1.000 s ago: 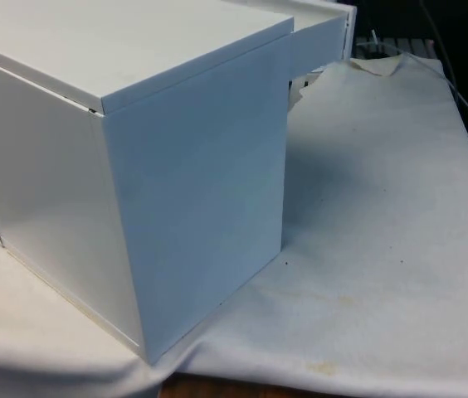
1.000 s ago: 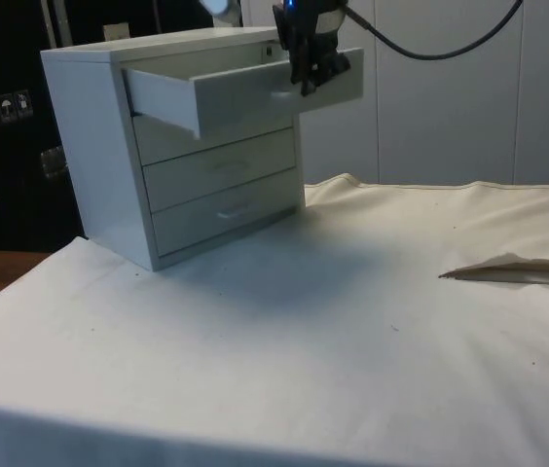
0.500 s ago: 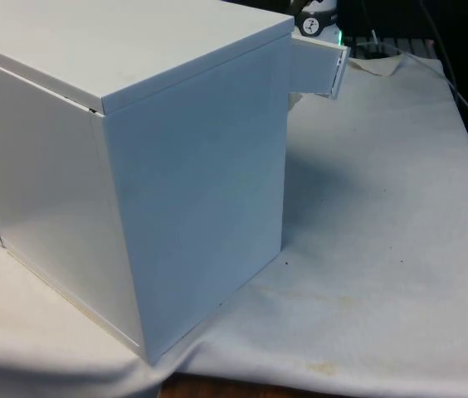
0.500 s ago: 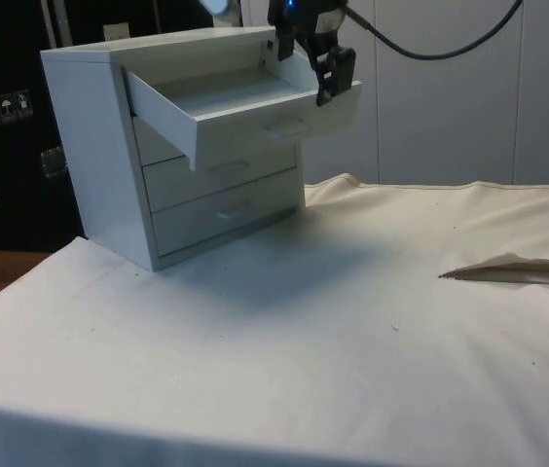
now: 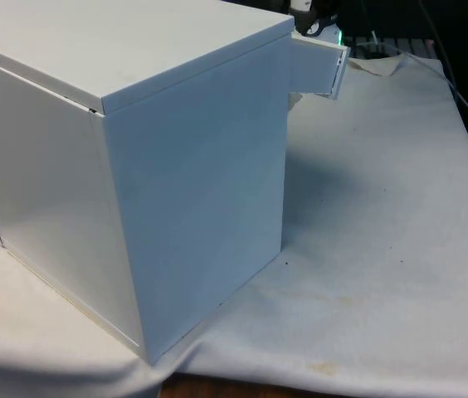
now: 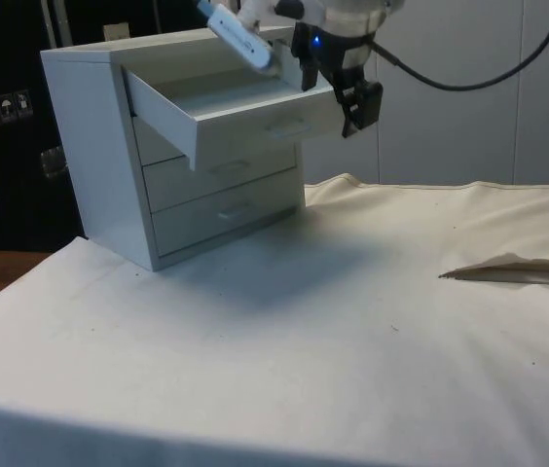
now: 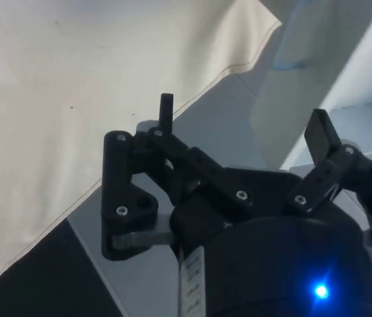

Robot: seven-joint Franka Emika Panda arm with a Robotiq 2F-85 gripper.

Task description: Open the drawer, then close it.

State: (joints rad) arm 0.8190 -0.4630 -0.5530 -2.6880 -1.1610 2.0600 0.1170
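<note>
1. Since half a second ago, the gripper (image 6: pixel 357 105) has drawn back from the top drawer (image 6: pixel 245 117), now just beside its front, apart.
2. Its fingers (image 7: pixel 166 109) are spread wide, holding nothing.
3. That drawer stands pulled out of the white chest (image 5: pixel 134 157).
4. Chest rests on the white cloth (image 6: pixel 352 331).

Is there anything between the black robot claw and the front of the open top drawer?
No. In the side view the black two-finger gripper hangs just off the white open top drawer, with bare air between them.
</note>
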